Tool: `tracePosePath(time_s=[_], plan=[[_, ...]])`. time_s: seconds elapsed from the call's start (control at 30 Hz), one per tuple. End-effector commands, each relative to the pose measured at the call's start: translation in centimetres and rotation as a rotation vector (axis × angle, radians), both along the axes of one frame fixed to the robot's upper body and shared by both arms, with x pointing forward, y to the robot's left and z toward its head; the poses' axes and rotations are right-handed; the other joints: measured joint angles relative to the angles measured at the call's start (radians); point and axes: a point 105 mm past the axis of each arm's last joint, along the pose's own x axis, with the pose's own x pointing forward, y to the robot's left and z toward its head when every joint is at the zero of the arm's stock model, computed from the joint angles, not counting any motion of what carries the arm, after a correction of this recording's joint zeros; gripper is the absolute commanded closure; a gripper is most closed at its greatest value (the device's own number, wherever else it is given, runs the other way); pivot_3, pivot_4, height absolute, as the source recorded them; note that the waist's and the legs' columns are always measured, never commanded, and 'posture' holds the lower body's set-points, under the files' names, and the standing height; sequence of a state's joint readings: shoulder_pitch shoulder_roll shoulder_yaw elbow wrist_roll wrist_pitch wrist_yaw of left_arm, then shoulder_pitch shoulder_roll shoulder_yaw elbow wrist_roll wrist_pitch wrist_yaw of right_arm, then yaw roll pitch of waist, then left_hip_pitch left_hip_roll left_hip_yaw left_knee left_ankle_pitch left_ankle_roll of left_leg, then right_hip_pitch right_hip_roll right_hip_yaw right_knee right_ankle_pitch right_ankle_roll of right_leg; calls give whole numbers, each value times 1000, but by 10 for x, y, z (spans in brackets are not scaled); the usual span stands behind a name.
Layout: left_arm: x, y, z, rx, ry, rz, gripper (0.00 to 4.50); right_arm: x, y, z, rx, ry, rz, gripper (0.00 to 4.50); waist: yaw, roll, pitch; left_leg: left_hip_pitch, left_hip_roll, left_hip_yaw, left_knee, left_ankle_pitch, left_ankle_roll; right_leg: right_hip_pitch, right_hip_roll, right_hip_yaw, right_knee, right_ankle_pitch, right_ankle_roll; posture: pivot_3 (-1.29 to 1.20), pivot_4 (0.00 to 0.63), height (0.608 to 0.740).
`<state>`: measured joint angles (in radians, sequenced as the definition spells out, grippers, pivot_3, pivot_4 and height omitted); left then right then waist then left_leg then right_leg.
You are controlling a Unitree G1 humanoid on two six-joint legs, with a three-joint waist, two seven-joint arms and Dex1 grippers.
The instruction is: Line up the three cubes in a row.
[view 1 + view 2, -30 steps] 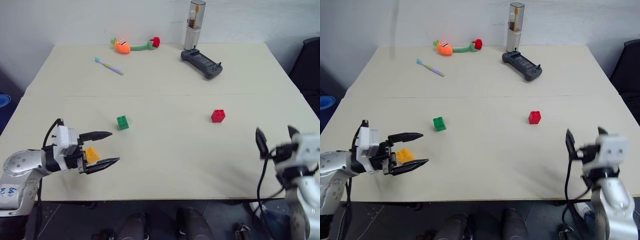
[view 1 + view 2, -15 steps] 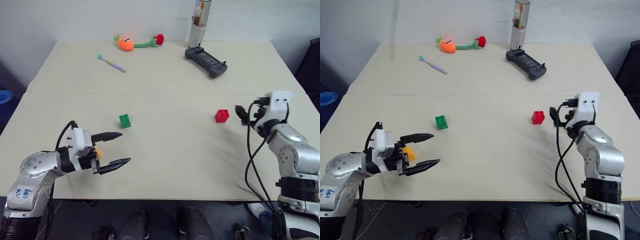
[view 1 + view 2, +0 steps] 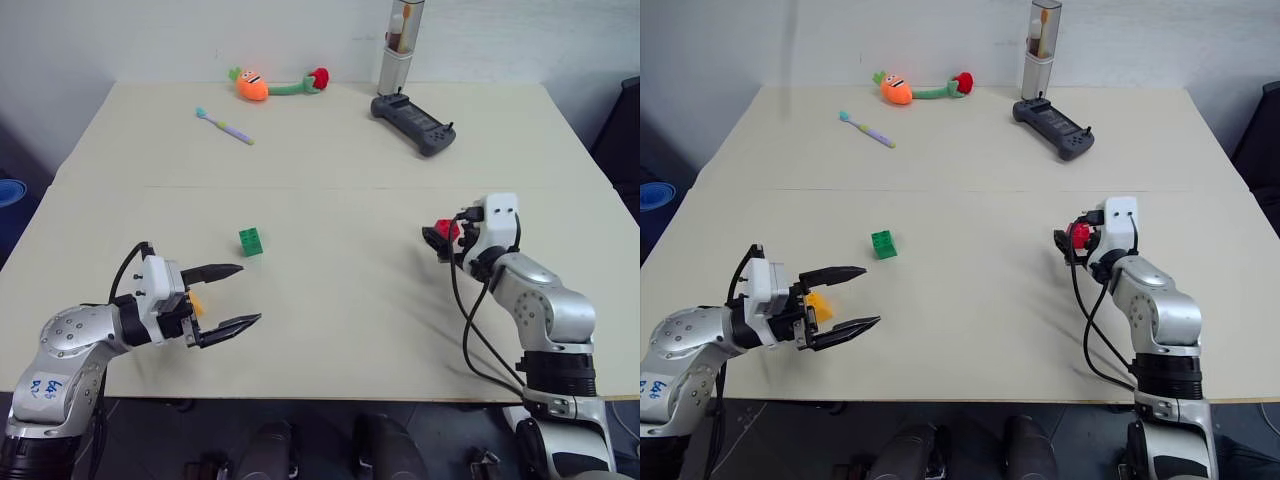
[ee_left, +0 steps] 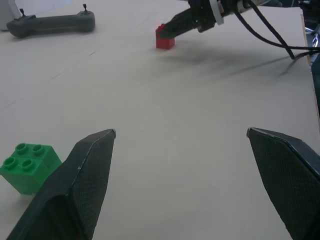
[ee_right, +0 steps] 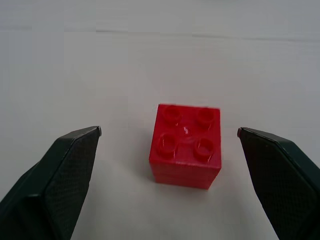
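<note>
The right gripper (image 5: 167, 137) has been carried across the counter (image 3: 340, 330) from its near right edge to the red cube (image 5: 186, 145). A second ago it hung well clear of the cube; now the cube is framed between its two fingers, with a gap visible on either side in the right wrist view. Its jaws are spread wide and nothing is pinched yet. The cube rests flat on the counter, studs up.

The left gripper (image 3: 232, 296) has hardly moved. Its jaws are also spread wide and hold nothing. The yellow-orange cube (image 3: 196, 303) is seen just behind its fingers, near the front left of the counter, mostly hidden by them. The green cube (image 3: 251, 241) lies a little farther in, apart from both grippers.

The three cubes are not yet in a row: the red one is well apart from the other two, on the right side. The approach is judged to be finished, so that closing on the red cube would be the likely next step, before it is brought toward the green one. The cube sits slightly off centre between the fingers, which may cause it to turn when squeezed.
</note>
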<state>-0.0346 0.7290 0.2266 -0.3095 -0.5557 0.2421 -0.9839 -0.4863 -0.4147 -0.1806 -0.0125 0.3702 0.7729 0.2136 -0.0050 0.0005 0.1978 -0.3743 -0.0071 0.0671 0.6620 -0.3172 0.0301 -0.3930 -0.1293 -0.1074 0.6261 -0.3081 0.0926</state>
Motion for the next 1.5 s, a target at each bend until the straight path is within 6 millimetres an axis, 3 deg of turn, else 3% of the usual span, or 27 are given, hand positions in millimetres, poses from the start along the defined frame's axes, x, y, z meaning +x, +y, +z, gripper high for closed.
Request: tracePosePath(time_s=[0.03, 0.23, 0.3, 0.33, 0.37, 0.43, 0.5, 0.57, 0.67, 0.87, 1.1, 1.37, 1.4, 1.5], plan=[[-1, -1, 6, 12, -31, -10, 0, 1, -7, 4, -16, -39, -22, 386, 0, 0, 0, 0, 0, 0, 0, 0, 0, 0, 0, 0, 0, 0, 0, 0, 150, 740], [0, -1, 7, 13, -32, -11, 0, -1, -10, 10, -11, -79, 15, 2338, -1, 0, 0, 0, 0, 0, 0, 0, 0, 0, 0, 0, 0, 0, 0, 0, 150, 740], [1, -1, 7, 13, -32, -10, 0, -8, -5, 15, -7, -105, 105, 3035, 0, 0, 0, 0, 0, 0, 0, 0, 0, 0, 0, 0, 0, 0, 0, 0, 150, 740], [1, -1, 7, 13, -32, -9, 0, -10, -4, 17, -7, -114, 131, 3049, 2, 0, 0, 0, 0, 0, 0, 0, 0, 0, 0, 0, -1, 0, 0, 0, 150, 740], [0, 0, 6, 13, -31, -9, 0, -22, 8, 26, -15, -164, 285, 3044, 3, 0, 0, 0, 0, 0, 0, 0, 0, 0, 0, 0, -1, 0, 0, 0, 150, 740], [0, 1, 5, 13, -26, -11, 0, -64, 39, 42, -106, -267, 690, 3044, 7, 1, 0, -1, 0, 0, 0, -1, 1, 0, 0, -1, -2, 0, 0, 0, 150, 740], [0, 2, 4, 15, -23, -15, 0, -87, 49, 45, -165, -305, 881, 3044, 5, 1, 0, -1, 0, 0, 0, -2, 2, 0, 1, -1, -4, 0, 1, 0, 150, 740], [1, 3, 4, 18, -22, -16, 0, -99, 52, 31, -274, -236, 1001, 3044, -3, -1, 1, 0, 1, 0, 0, -2, 2, 2, 2, 0, -5, 1, 2, 0, 150, 740], [4, 8, 4, 23, -19, -12, 0, -132, 55, 3, -346, -65, 1219, 3044, 4, -2, 1, 2, 1, 1, 1, -3, 2, 3, 1, 0, -7, 1, 2, 0, 150, 740], [3, 8, 2, 28, -16, -21, 0, -129, 43, -19, -365, -12, 1208, 3044, 7, -4, 2, 2, 1, 1, 2, -4, 1, 3, 0, 0, -6, 1, 2, 0, 150, 740], [2, 11, 3, 32, -16, -11, 0, -122, 37, -30, -380, -41, 1184, 3044, 6, -4, 1, 2, 1, 1, 2, -4, 0, 3, 0, 0, -7, 1, 2, 0, 150, 740], [-1, 27, 18, 24, -34, 39, 0, -125, 41, 8, -382, -217, 1147, 265, 6, -4, 2, 2, 1, 1, 2, -4, 0, 3, 0, 0, -6, 1, 2, 0, 150, 740], [-2, 33, 22, 14, -32, 60, 0, -128, 40, 15, -385, -237, 1140, 69, 6, -4, 2, 2, 1, 1, 2, -4, 0, 3, 0, 0, -6, 1, 2, 0, 150, 740], [-1, 74, 38, -83, -26, 225, 0, -141, 34, 32, -338, -288, 1103, 69, 7, -4, 2, 2, 1, 0, 2, -4, 0, 3, 0, 0, -7, 1, 2, 0, 150, 740]])
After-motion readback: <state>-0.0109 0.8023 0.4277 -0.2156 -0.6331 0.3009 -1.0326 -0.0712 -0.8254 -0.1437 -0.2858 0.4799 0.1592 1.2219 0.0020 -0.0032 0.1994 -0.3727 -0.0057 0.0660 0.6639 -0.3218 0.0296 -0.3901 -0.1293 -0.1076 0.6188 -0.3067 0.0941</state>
